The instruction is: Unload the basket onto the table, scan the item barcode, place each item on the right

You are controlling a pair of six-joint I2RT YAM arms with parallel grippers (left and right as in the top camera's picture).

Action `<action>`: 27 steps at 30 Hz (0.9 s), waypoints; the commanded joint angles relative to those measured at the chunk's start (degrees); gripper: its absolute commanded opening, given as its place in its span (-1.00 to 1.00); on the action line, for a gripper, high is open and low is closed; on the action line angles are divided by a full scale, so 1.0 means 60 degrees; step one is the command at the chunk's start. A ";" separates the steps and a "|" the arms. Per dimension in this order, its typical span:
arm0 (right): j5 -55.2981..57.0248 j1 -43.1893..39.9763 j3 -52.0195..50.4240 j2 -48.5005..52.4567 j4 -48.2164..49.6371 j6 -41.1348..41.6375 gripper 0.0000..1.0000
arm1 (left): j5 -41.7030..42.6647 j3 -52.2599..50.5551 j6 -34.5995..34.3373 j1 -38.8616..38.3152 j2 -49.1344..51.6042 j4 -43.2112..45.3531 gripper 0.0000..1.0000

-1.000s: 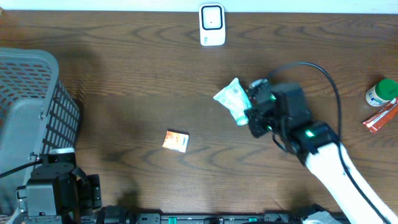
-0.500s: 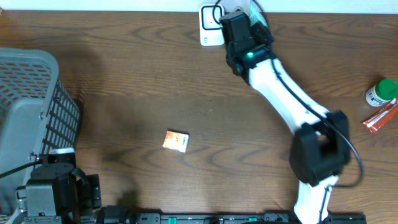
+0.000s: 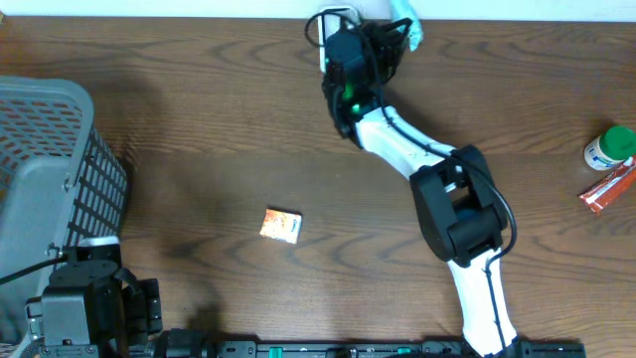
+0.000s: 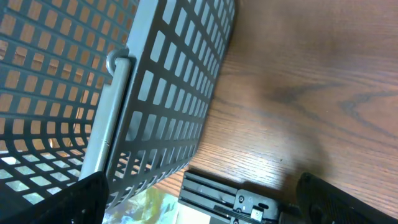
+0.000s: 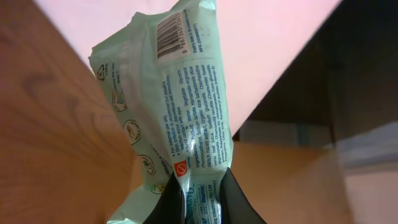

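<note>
The right tool [image 3: 386, 35] is pressed together on the lower end of a pale green soft plastic packet with blue print [image 5: 174, 106], its two dark fingers [image 5: 231, 198] pinching the crinkled film. In the right wrist view the packet stands up from the grip and its black barcode on a white patch [image 5: 177, 28] is at the top end, facing the camera.

From overhead, the right arm is stretched to the far edge of the dark brown wooden desk [image 3: 199, 129]. The packet is held in the air at that edge, just right of the wrist. A white box-shaped scanner [image 3: 338, 11] sits at the same far edge and is mostly covered by the wrist, so whether the packet's barcode faces it cannot be told.

The left tool [image 4: 199, 186] sits at the near left corner of the desk with its fingers [image 4: 87, 199] spread wide and nothing between them. It is just beside a grey plastic mesh basket [image 4: 155, 93].

A small orange square sachet [image 3: 281, 226] lies flat near the middle of the desk. At the right edge a white bottle with a green cap [image 3: 608, 147] lies just above a red-orange stick sachet [image 3: 606, 187], both well apart from the arms.
</note>
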 commanded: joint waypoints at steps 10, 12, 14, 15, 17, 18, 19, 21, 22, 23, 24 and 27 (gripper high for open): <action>0.0433 0.0492 0.0211 0.1293 -0.0372 -0.1428 -0.98 | -0.0025 0.0025 -0.0047 -0.0036 -0.0022 -0.0022 0.93; 0.0426 0.0532 0.0211 0.1304 -0.0372 -0.1581 -0.98 | -0.0025 0.0025 -0.0047 -0.0036 -0.0022 -0.0022 0.93; 0.0368 0.0561 0.0211 0.1304 -0.0364 -0.1971 -0.98 | -0.0025 0.0025 -0.0047 -0.0036 -0.0022 -0.0022 0.93; 0.0328 0.0579 0.0211 0.1304 -0.0295 -0.2084 -0.98 | -0.0025 0.0025 -0.0047 -0.0040 -0.0022 -0.0022 0.93; 0.0208 0.0601 0.0211 0.1304 -0.0007 -0.2269 -0.97 | -0.0025 0.0025 -0.0047 -0.0040 -0.0022 -0.0025 0.93; 0.0127 0.0616 0.0211 0.1304 0.0120 -0.2269 -0.97 | -0.0025 0.0025 -0.0047 -0.0036 -0.0022 -0.0025 0.93; 0.0040 0.0641 0.0215 0.1304 0.0138 -0.2382 -0.98 | -0.0025 0.0025 -0.0047 -0.0036 -0.0022 -0.0022 0.93; -0.0138 0.0750 0.0215 0.1304 0.0219 -0.2667 -0.98 | -0.0025 0.0025 -0.0047 -0.0036 -0.0022 -0.0022 0.93; -0.0208 0.0783 0.0215 0.1304 0.0306 -0.2663 -0.98 | -0.0025 0.0025 -0.0047 -0.0036 -0.0022 -0.0022 0.93; -0.0503 0.0914 0.0215 0.1304 0.0652 -0.2783 -0.98 | -0.0025 0.0025 -0.0047 -0.0036 -0.0022 -0.0022 0.93; -0.0619 0.0965 0.0222 0.1304 0.0765 -0.2881 -0.97 | -0.0025 0.0025 -0.0047 -0.0036 -0.0022 -0.0025 0.93; -0.0823 0.1067 0.0277 0.1304 0.0845 -0.3133 -0.98 | -0.0025 0.0025 -0.0047 -0.0036 -0.0022 -0.0022 0.93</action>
